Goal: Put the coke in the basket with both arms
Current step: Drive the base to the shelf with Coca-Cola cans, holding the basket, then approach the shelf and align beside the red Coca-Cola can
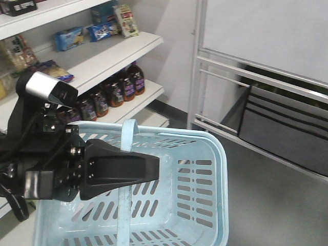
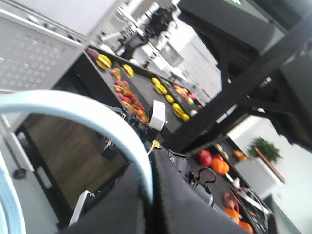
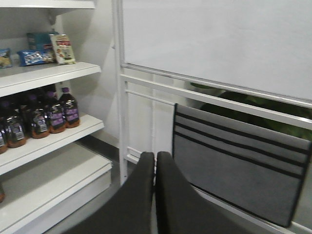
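Left claw (image 1: 156, 168) clenched on the one basket's (image 1: 220, 179) single swing handle (image 1: 124, 205); right claw (image 3: 155, 156) pinched together, holding nothing. Two claws total.

Light blue rectangular basket (image 1: 205, 169) with vertically slotted walls, seen from above with its open top showing; its flat swing handle (image 1: 128, 134) stands raised across the middle. Left gripper (image 1: 155, 169), black and wedge-shaped, is clamped on the handle band. Right gripper (image 3: 155, 163), black, has its fingers pressed together
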{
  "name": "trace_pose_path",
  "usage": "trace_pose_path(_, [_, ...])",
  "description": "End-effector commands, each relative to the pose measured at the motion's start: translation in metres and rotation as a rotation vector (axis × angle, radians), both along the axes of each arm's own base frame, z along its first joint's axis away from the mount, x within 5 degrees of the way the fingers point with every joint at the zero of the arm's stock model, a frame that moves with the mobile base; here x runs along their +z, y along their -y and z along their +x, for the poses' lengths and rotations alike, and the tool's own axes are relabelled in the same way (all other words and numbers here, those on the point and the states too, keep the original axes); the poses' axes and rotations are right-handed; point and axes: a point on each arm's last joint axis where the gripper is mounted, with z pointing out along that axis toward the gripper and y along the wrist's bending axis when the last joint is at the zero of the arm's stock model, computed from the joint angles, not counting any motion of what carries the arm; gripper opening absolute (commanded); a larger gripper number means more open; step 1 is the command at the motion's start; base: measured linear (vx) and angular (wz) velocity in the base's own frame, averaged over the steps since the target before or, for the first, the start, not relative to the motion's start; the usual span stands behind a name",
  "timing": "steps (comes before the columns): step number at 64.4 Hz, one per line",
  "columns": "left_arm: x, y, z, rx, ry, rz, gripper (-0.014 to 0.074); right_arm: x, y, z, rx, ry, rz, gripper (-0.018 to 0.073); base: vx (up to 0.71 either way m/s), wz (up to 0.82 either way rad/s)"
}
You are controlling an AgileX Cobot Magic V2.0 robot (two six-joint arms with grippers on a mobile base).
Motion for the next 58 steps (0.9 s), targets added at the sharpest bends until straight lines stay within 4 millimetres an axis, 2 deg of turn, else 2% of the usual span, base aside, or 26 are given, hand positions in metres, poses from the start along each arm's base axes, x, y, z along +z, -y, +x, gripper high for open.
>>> trace_pose_path(1, [0.0273,-0.002,-0.0156,-0.13,0.04,-0.159,-0.0007,0.0037,-0.0018,-0.0007,0.02,0.076,-0.019,-0.0004,0.17,0.64])
trace_pose_path(58, [0.0272,-0.002,-0.0157,-0.13,0.041,-0.159,-0.0007,0.0037,-0.0018,-0.0007,0.02,0.076,-0.019,-0.0004,0.14,0.64])
